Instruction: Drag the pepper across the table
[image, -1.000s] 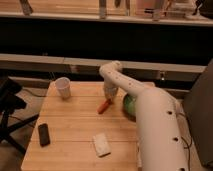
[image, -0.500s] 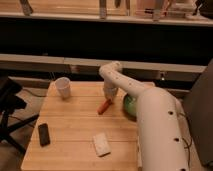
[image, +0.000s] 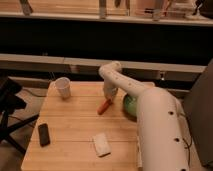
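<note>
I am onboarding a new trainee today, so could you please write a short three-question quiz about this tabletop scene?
1. True or false: the gripper is down at the pepper's upper end.
2. Which object stands nearest the far left corner of the table?
A. white cup
B. white sponge
C. dark rectangular object
3. Fill in: the green round object lies to the ____ of the pepper in the camera view.

Key
1. True.
2. A.
3. Right; the arm partly hides it.
</note>
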